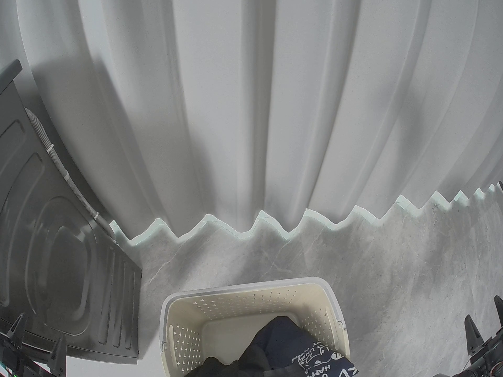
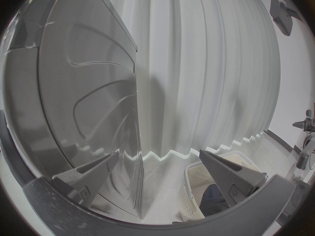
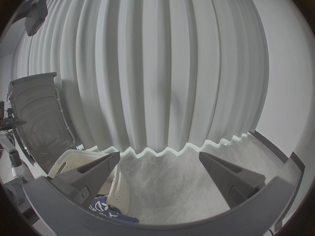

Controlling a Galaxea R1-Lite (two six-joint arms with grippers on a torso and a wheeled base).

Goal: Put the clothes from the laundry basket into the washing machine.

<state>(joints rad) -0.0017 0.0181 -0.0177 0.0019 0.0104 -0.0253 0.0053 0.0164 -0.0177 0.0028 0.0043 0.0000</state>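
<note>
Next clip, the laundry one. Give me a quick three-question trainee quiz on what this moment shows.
1. True or false: the laundry basket has dark clothes in it.
2. The washing machine stands on which side of the basket? A) the robot's left B) the robot's right C) on top of it
3. Fill in: the left gripper and the right gripper are both ____ and hold nothing.

Key: 1 true; 2 A; 3 open.
</note>
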